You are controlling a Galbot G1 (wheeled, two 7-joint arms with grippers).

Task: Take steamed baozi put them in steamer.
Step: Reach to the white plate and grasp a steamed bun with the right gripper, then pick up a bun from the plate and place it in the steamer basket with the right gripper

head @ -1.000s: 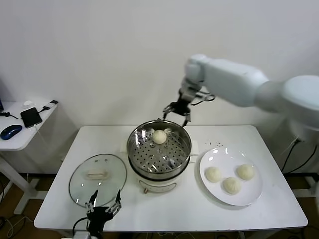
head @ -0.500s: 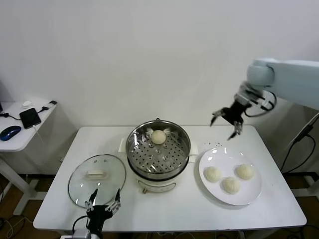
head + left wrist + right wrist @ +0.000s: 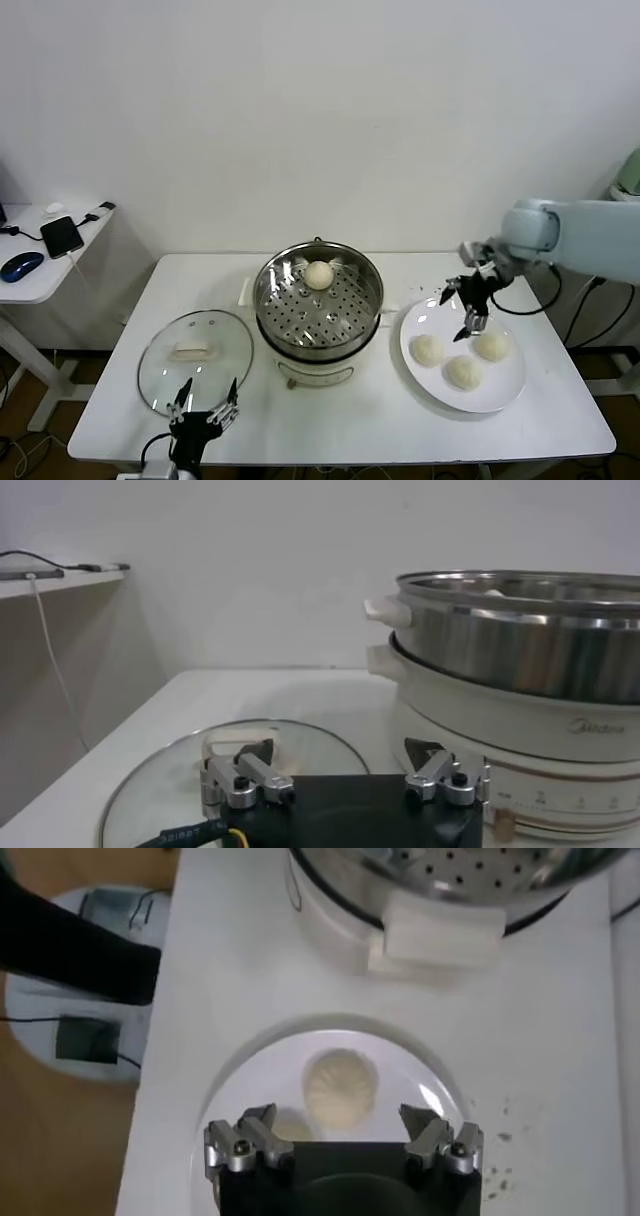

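One steamed baozi [image 3: 319, 274] lies on the perforated tray at the back of the steamer [image 3: 300, 352], which stands mid-table. Three more baozi [image 3: 427, 349] [image 3: 464, 371] [image 3: 492, 345] rest on the white plate [image 3: 505, 398] to its right. My right gripper [image 3: 468, 306] hovers open just above the plate's far side, over the buns. In the right wrist view a baozi [image 3: 340, 1086] lies on the plate [image 3: 240, 1083] ahead of the open right gripper [image 3: 340, 1126], apart from both fingers. My left gripper [image 3: 205, 418] is parked open at the table's front edge.
A round glass lid [image 3: 195, 358] with a white handle lies flat left of the steamer, just beyond the left gripper [image 3: 340, 762]; the steamer wall [image 3: 520, 650] rises beside it. A side table [image 3: 40, 285] with a phone and a mouse stands at far left.
My right gripper swung from above the steamer's back rim to the right and came down over the plate, empty and open throughout. The left arm stayed put.
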